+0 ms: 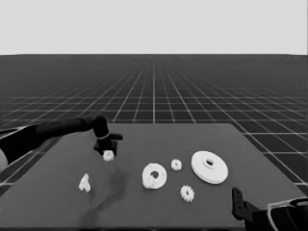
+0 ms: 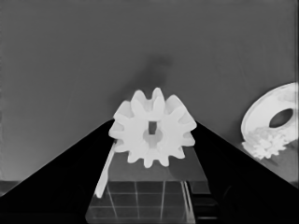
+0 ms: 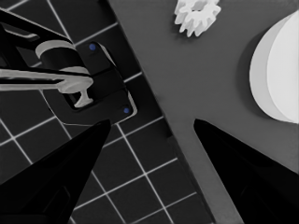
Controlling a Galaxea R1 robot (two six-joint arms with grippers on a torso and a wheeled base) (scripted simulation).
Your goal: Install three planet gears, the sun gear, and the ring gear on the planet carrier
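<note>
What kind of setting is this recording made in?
Apparently a simulated assembly bench, not a real room: a dark table on an endless grid floor, white gear parts laid out, the left gripper at one small gear, right gripper parked.
</note>
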